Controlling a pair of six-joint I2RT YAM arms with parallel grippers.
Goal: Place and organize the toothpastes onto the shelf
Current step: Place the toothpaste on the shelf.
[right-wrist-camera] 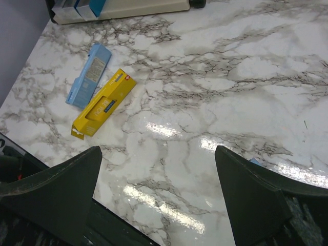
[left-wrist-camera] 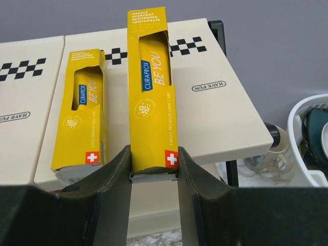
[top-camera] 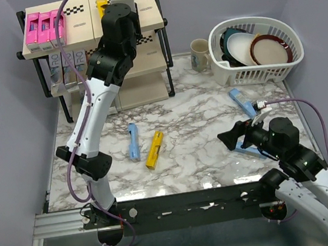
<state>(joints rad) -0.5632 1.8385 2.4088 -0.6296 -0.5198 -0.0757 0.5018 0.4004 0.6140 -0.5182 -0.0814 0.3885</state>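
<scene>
My left gripper (left-wrist-camera: 154,152) is shut on the near end of a yellow toothpaste (left-wrist-camera: 151,92), which lies along the top board of the shelf (left-wrist-camera: 220,113). A second yellow toothpaste (left-wrist-camera: 82,113) lies just left of it. Pink toothpastes (top-camera: 43,27) stand at the left of the shelf's (top-camera: 148,12) top board, and pale cartons (top-camera: 65,64) stand at the left of the tier below. On the marble table lie a light blue toothpaste (top-camera: 133,141) (right-wrist-camera: 88,75) and a yellow one (top-camera: 154,149) (right-wrist-camera: 104,103). My right gripper (top-camera: 230,138) (right-wrist-camera: 158,151) hangs open above bare marble, over another blue toothpaste (top-camera: 246,148).
A white dish basket (top-camera: 278,67) with plates stands at the back right, with a mug (top-camera: 200,53) beside it. One more blue carton (top-camera: 241,101) lies in front of the basket. A black rail runs along the table's near edge (top-camera: 181,203).
</scene>
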